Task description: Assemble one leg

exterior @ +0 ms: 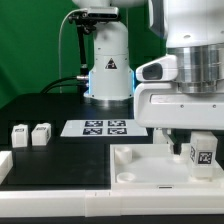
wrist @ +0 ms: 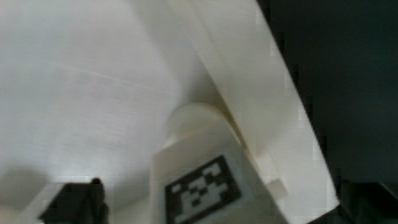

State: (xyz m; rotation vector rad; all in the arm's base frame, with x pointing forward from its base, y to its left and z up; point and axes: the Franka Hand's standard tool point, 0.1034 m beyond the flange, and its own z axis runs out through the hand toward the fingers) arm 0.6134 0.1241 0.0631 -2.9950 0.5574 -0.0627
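A leg (exterior: 203, 152), a small white square post with a black-and-white tag, stands upright at the near right corner of the large flat white square piece (exterior: 135, 170). My gripper (exterior: 196, 146) hangs straight over this leg with its fingers on either side. In the wrist view the leg (wrist: 222, 180) lies between the dark fingertips (wrist: 75, 203), with a gap showing between that fingertip and the leg, so the jaws stand open around it. The gripper (wrist: 226, 206) is close above the flat white piece (wrist: 89, 90). Two more legs (exterior: 18, 136) (exterior: 41, 133) lie on the black table at the exterior view's left.
The marker board (exterior: 105, 127) lies flat in the middle of the table, in front of the robot base (exterior: 108, 75). A white block (exterior: 5, 165) sits at the left edge of the exterior view. The flat square piece has raised corner sockets (exterior: 124, 156).
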